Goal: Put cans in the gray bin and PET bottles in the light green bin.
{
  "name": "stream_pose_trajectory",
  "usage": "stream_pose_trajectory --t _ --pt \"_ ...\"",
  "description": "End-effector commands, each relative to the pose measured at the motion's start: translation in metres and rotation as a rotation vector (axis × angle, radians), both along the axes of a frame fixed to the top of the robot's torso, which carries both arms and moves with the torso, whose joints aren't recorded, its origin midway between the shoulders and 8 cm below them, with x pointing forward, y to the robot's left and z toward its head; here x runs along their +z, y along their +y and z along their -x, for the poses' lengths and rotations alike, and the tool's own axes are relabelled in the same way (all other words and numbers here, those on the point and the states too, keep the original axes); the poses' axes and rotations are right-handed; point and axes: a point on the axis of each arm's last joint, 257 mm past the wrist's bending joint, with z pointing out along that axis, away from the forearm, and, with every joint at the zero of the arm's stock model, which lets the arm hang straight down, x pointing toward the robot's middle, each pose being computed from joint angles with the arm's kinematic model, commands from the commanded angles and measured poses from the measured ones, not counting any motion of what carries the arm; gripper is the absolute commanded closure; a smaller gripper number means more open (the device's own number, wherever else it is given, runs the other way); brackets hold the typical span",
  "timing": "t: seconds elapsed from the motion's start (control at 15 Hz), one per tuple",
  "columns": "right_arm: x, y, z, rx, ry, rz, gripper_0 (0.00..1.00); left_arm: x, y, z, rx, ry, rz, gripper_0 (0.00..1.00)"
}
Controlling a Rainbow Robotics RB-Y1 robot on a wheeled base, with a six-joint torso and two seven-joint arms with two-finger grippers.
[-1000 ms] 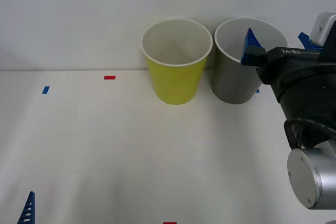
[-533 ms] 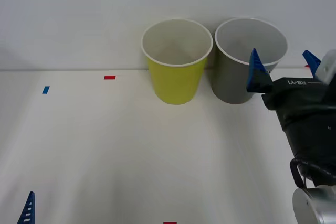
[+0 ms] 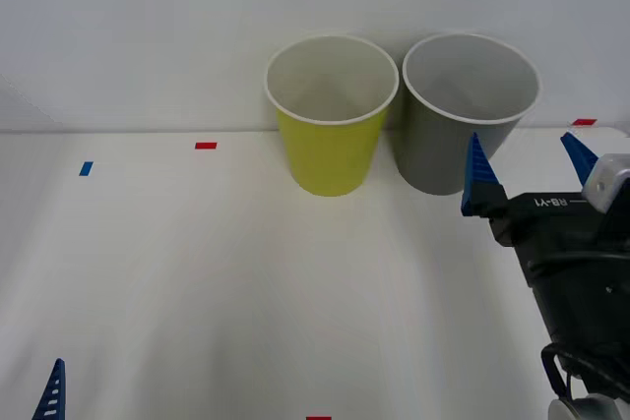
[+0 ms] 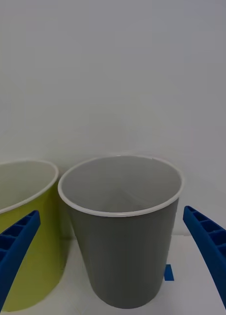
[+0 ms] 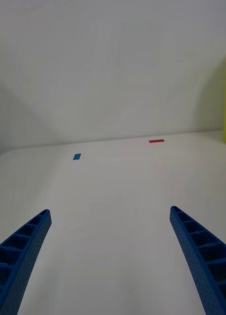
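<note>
My right tool (image 3: 527, 172) sits at the right of the front view, just in front of the dark gray tapered bin w/ white rim (image 3: 463, 125), fingers spread wide, nothing between them. In the right wrist view the gray bin (image 4: 120, 221) sits centred between my two blue ribbed fingers (image 4: 12, 248), so I judge the tool is lined up on that bin as the drop spot for cans. The inside looks lighter gray; I can't make out a can in there, and no can or PET bottle lies on the white worktop (image 3: 197, 282).

The yellow-green tapered bin w/ white rim and white inside (image 3: 330, 115) stands just beside the gray one at upper centre, rims nearly touching, both at the back against the wall, prob so the front stays free for sorting.

My left tool (image 5: 113, 256) is at lower left of the front view, parked low, fingers wide apart, holding nothing.

Writing: white lettering on the right wrist housing, reads approx "RB-Y1". Red (image 3: 205, 146) and blue tape marks (image 3: 86, 168) on the worktop, no text
</note>
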Motion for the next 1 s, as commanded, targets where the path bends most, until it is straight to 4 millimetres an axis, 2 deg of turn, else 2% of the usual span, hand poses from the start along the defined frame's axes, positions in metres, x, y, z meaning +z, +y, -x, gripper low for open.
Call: stream_pose_trajectory --t 0.07,0.33,0.6,1.0 --pt "-0.005 0.000 0.007 -0.002 -0.011 -0.020 0.00 0.000 0.000 0.000 0.000 0.000 0.000 0.18" --pt "-0.042 -0.005 0.019 0.005 -0.069 0.029 0.00 0.000 0.000 0.000 0.000 0.000 0.000 0.18" --pt "-0.077 -0.029 0.057 -0.047 -0.032 0.191 0.00 0.000 0.000 0.000 0.000 0.000 0.000 0.18" --pt "-0.129 -0.037 0.104 -0.065 0.070 0.162 0.00 0.000 0.000 0.000 0.000 0.000 0.000 0.18"
